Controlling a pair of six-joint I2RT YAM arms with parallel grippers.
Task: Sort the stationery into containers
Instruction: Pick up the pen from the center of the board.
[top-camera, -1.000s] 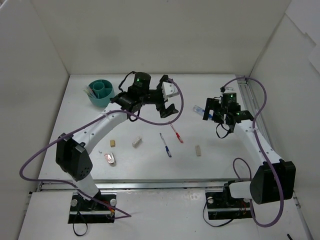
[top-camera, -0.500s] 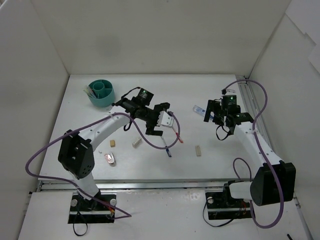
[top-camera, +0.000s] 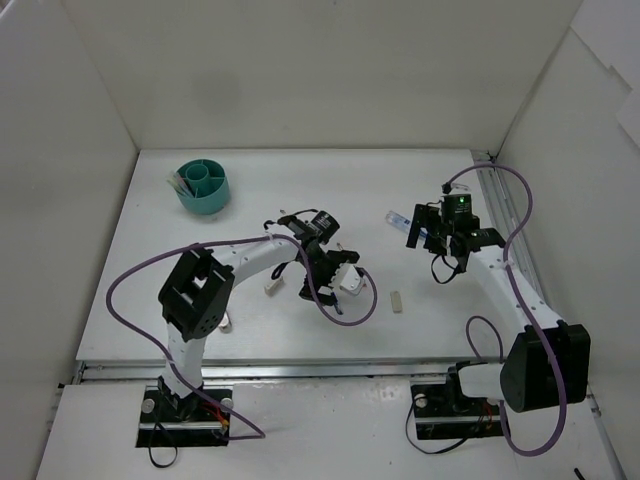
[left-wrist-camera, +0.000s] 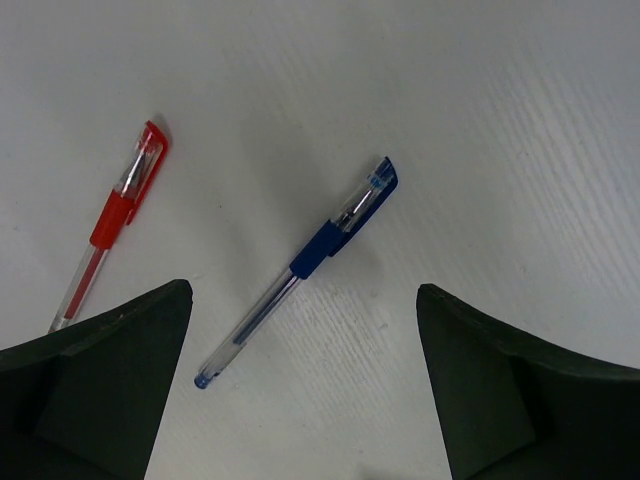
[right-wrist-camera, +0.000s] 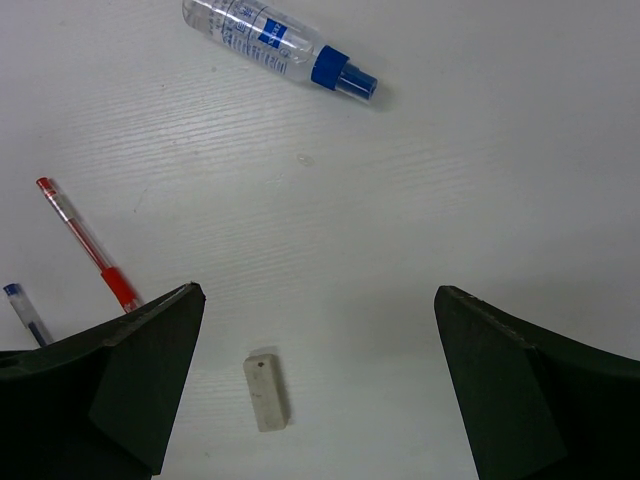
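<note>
My left gripper (top-camera: 335, 268) is low over the table's middle and open. In the left wrist view a blue pen (left-wrist-camera: 300, 262) lies slanted on the table between its fingers (left-wrist-camera: 110, 390), with a red pen (left-wrist-camera: 110, 222) to the left. The teal cup (top-camera: 203, 186) stands at the back left with some items in it. My right gripper (top-camera: 437, 240) hangs open with nothing in it. Its wrist view shows the blue-white tube (right-wrist-camera: 275, 45) ahead and a beige eraser (right-wrist-camera: 266, 392) below, nearer its left finger. The red pen (right-wrist-camera: 90, 245) shows at that view's left.
A second beige eraser (top-camera: 272, 285) lies left of my left gripper, and the first eraser (top-camera: 397, 301) lies to its right. A small pale item (top-camera: 222, 320) sits by the left arm's lower link. White walls enclose the table; a rail (top-camera: 500, 200) runs along the right side.
My left arm swung from near the back, well right of the cup, forward and down over the two pens. Its jaws have narrowed slightly. The right arm has hardly moved.
</note>
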